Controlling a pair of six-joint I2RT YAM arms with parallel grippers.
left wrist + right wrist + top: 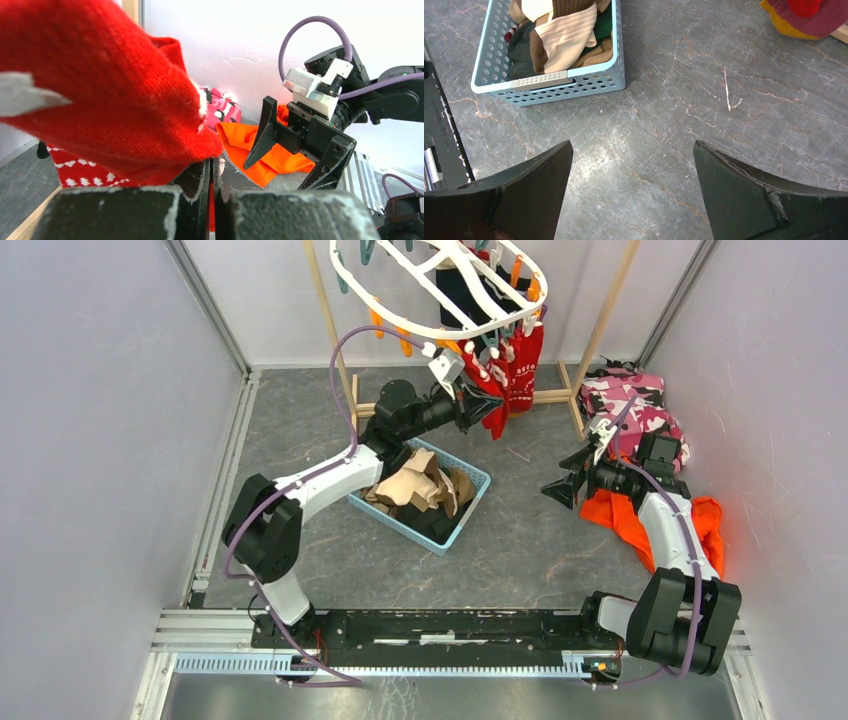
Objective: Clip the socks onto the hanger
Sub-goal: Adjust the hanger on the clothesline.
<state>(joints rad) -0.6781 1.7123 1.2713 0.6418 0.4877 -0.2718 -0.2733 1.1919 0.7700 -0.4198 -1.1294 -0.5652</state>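
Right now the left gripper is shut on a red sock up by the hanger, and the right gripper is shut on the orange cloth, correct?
Not quite. The left gripper is shut on the red sock by the hanger, but the right gripper is open and empty over bare floor, as the right wrist view shows. The orange cloth lies untouched.

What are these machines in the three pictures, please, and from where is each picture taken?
They are two robot arms bolted to the near edge of a table. One picture looks down from above; the other two come from cameras on each wrist. The left gripper has its jaws shut on a red sock, raised near the white hanger, where red socks already hang. The right gripper has its jaws wide open and holds nothing. On the grey surface stand a blue basket with more socks, an orange cloth and a pink garment.
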